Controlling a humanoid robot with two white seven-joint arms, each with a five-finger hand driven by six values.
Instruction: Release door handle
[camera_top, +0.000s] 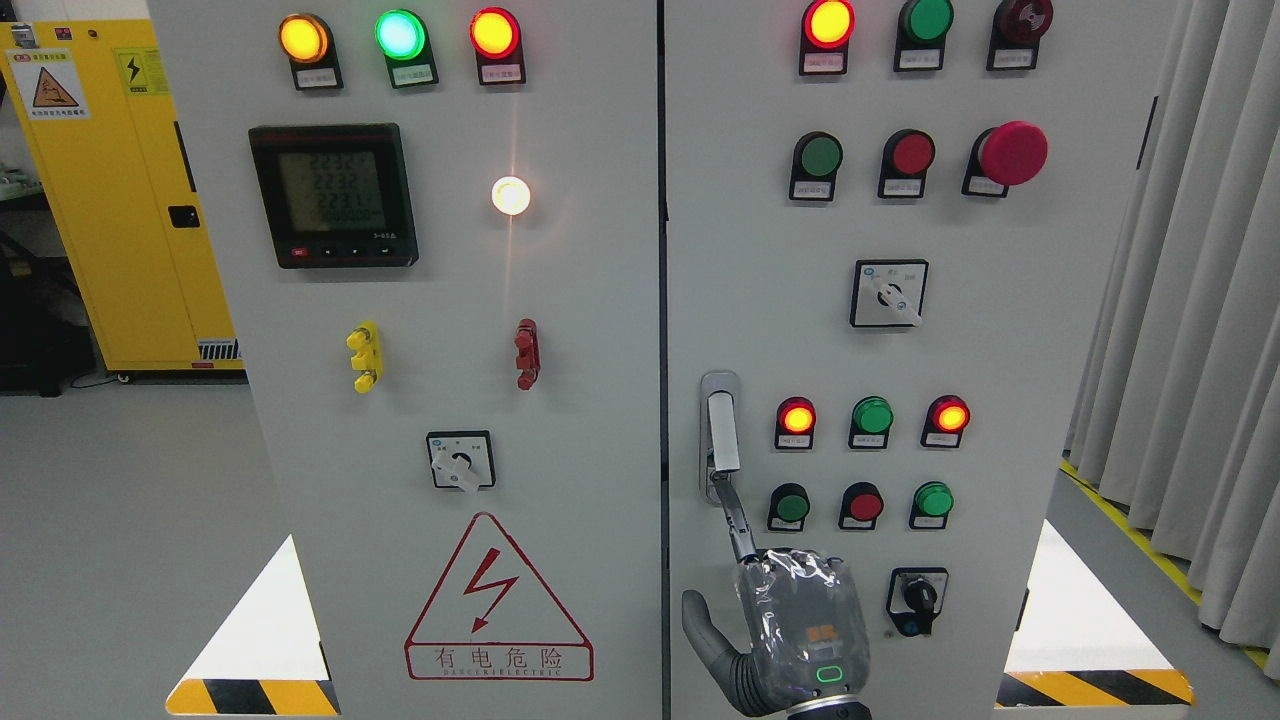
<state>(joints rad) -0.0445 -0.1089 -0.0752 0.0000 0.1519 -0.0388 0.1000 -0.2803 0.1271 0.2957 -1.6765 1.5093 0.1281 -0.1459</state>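
one head view only, facing the cabinet's two doors (560, 300) square-on and close, the panels filling most of the frame. the right hand (790, 630) rises at bottom centre, with the door handle (722, 432) just above it.

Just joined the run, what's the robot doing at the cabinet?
One robot hand is up at the right cabinet door, below the door handle. One finger reaches up to the handle's lower end; the thumb sticks out to the side, nothing grasped. It is the right arm. The door looks closed.
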